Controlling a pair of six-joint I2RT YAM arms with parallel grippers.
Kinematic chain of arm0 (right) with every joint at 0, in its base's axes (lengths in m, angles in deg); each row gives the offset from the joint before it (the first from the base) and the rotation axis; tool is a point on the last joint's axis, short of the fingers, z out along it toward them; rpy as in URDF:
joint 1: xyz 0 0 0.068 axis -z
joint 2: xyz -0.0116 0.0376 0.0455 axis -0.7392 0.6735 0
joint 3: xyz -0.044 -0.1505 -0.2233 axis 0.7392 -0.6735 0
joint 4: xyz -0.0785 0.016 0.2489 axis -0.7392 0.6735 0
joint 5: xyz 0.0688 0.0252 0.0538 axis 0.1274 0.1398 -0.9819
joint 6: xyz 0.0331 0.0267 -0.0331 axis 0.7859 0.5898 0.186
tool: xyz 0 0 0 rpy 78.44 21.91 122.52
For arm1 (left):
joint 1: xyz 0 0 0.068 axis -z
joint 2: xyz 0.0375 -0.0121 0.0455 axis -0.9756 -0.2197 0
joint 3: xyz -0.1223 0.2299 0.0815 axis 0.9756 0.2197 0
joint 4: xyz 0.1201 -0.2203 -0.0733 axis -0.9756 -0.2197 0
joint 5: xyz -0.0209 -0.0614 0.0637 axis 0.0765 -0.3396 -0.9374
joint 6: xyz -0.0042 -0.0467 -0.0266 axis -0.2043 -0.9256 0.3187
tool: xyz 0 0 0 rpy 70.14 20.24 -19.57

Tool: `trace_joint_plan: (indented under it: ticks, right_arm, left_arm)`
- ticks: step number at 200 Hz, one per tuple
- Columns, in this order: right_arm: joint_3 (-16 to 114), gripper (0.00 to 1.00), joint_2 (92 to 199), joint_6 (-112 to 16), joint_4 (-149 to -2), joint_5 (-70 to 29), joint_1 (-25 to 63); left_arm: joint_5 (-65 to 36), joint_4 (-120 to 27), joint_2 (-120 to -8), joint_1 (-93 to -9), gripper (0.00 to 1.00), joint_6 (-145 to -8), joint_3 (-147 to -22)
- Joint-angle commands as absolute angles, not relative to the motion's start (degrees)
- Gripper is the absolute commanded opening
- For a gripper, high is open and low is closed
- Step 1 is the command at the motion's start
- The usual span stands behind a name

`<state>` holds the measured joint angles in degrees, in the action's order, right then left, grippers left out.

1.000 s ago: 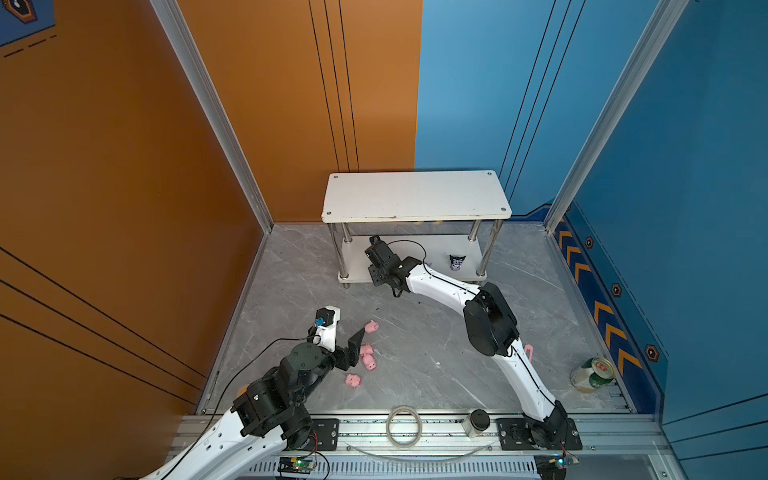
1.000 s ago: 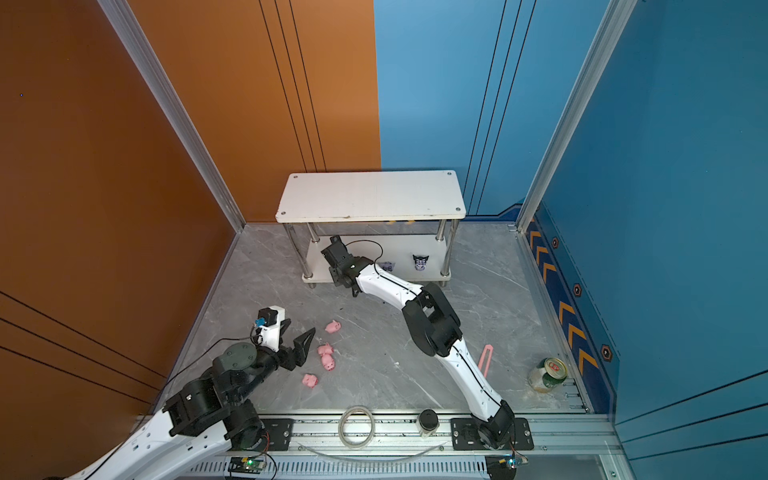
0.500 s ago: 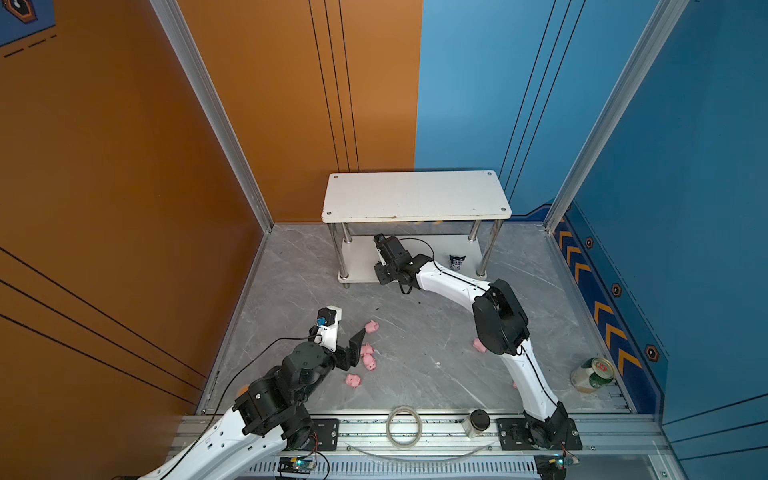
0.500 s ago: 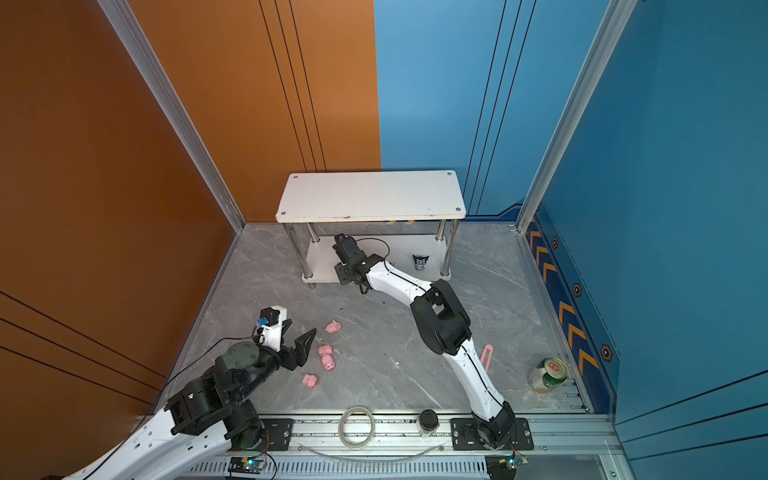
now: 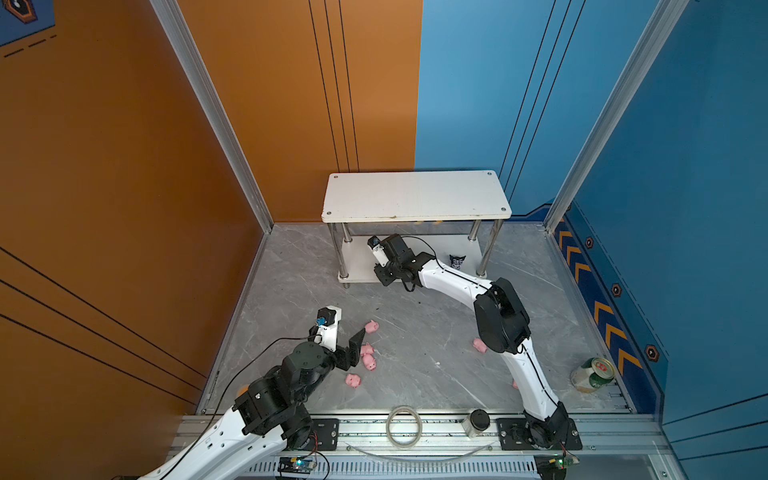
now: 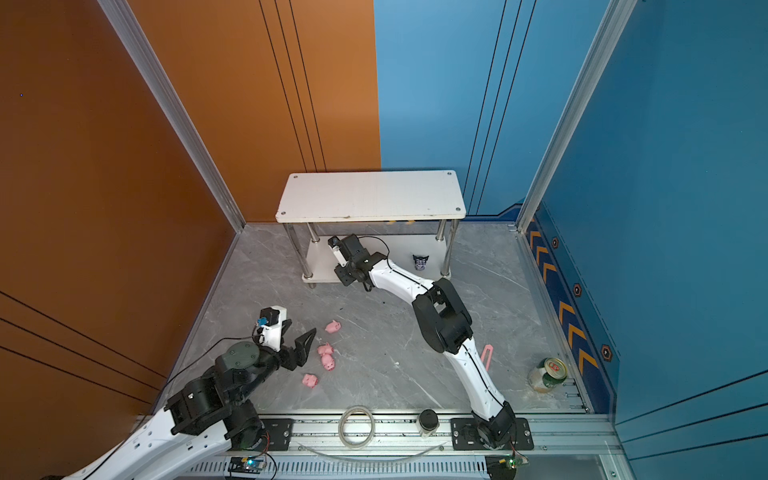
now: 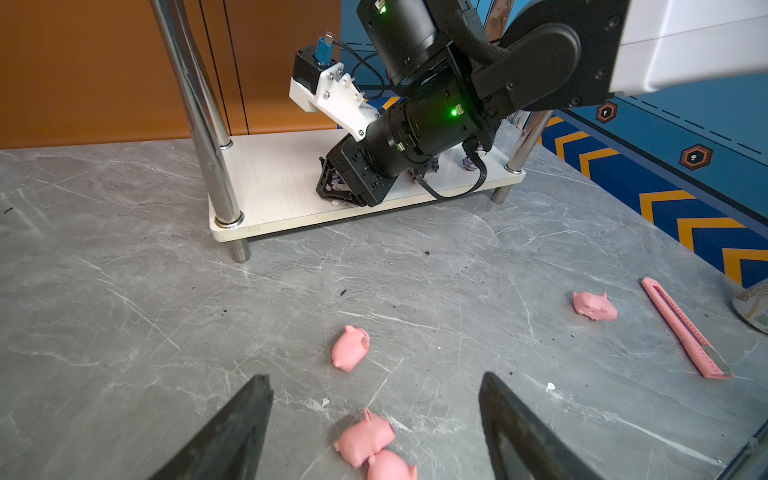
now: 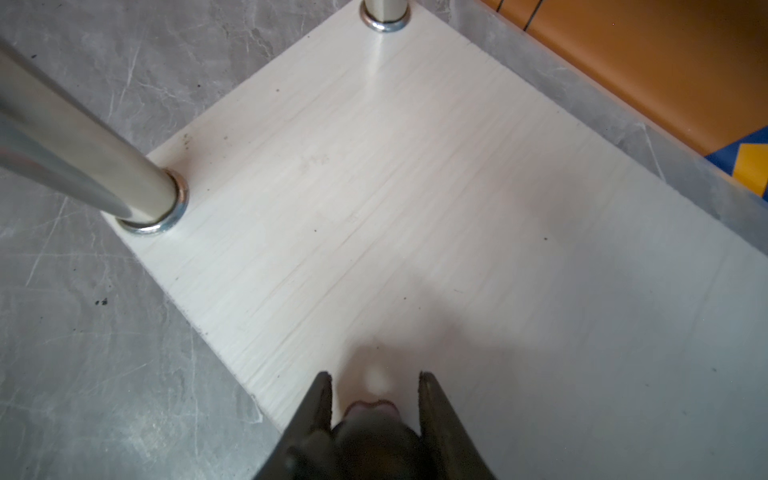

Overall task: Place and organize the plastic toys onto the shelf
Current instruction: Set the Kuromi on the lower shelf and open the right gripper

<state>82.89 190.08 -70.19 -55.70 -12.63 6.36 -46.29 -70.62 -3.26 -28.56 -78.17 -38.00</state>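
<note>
Over the last second the right arm (image 5: 500, 320) has swung its elbow outward. The lone pink plastic pig figurine (image 5: 480, 345), earlier hidden behind the elbow in the top left view, now peeks out on its left. The right claw (image 8: 376, 386) has crept a little along the board, and the forearm now covers one of the two standing figures. The left arm (image 5: 299, 370) has not moved.

The right arm reaches long and low under the top board of the white two-tier shelf with chrome tube legs (image 5: 415, 195), wrist tipped down. Its claw is clamped on a small black pointed-eared cartoon figure (image 8: 374, 432), right over the lower board's front edge. Whether the toy's feet touch cannot be told. A second purple-and-black figure (image 6: 420, 262) stands farther along that board, behind the claw's wrist.

The left claw (image 7: 374, 380) gapes wide and empty above the grey marbled floor (image 7: 124, 311). Two touching pigs (image 7: 365, 438) lie just under it, and a third pig (image 7: 350, 347) lies just ahead.

The green drink can (image 5: 592, 374), well apart from both claws, bears a red-and-white emblem on its lid, but its lettering is unreadable. The flat pink strip (image 7: 685, 332) carries ruler ticks too small to read.
</note>
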Motion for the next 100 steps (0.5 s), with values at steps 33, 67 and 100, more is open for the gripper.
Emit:
trace_joint_plan:
  ticks: [33,67,100]
  right_arm:
    - [83.8,0.14,189.1,-77.1,-50.7,-18.6,9.4]
    - [83.3,0.15,188.9,-77.4,-50.5,-18.7,9.8]
    - [83.2,0.15,189.0,-77.0,-50.9,-18.6,9.8]
  left_arm:
    - [-47.2,-71.4,-4.7,-28.7,0.79,-79.4,-39.7]
    - [-46.9,-70.8,-5.8,-28.7,0.79,-79.7,-39.9]
    - [-46.5,-70.4,-6.5,-28.7,0.79,-80.0,-40.1]
